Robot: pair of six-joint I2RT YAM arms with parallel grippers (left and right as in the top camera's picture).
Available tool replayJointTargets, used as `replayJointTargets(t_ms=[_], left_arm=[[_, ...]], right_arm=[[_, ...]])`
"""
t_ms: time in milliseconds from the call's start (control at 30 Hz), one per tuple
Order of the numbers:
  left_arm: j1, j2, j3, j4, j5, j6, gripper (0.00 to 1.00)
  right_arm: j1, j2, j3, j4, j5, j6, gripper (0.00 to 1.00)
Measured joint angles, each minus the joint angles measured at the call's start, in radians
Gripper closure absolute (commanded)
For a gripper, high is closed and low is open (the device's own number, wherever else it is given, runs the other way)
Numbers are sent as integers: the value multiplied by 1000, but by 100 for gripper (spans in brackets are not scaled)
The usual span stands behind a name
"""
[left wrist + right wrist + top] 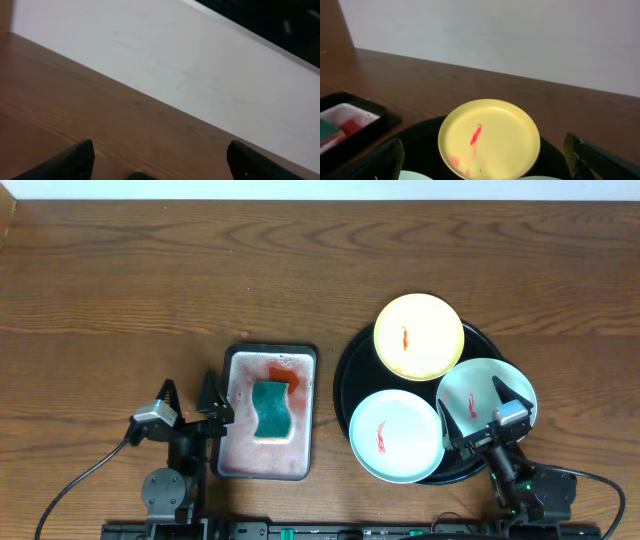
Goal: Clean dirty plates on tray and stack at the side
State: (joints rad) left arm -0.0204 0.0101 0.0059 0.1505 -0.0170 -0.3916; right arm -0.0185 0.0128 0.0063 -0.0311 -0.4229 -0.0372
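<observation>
Three plates (pixel 418 336) on one tray (pixel 354 362), seemingly all smeared.

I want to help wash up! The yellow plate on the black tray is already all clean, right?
Not quite. The yellow plate is on the black tray, but it is not clean: a red-orange smear runs down its middle, with more smudges near its front edge. The right wrist view shows this best.
</observation>
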Motion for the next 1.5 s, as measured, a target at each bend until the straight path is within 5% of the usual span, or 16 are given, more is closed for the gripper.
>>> replayJointTargets(t_ms=[300,500,867,1167,1300,1500], left_arm=[[0,6,34,-40,177,1,15],[0,169,372,-426,221,69,15],[0,689,1031,-1053,229,106,15],[0,857,1087,-1246,281,105,15],[-11,903,1079,-1292,296,104,20],[-118,1036,961,-1204,235,58,34]], right_arm=[[0,2,51,74,-124,78,1],[0,124,356,-148,-146,92,1],[0,727,927,-701,-191,98,1],[0,952,997,-840,-260,131,1],[0,983,997,-903,-253,132,20],[48,994,997,-980,-196,100,25]])
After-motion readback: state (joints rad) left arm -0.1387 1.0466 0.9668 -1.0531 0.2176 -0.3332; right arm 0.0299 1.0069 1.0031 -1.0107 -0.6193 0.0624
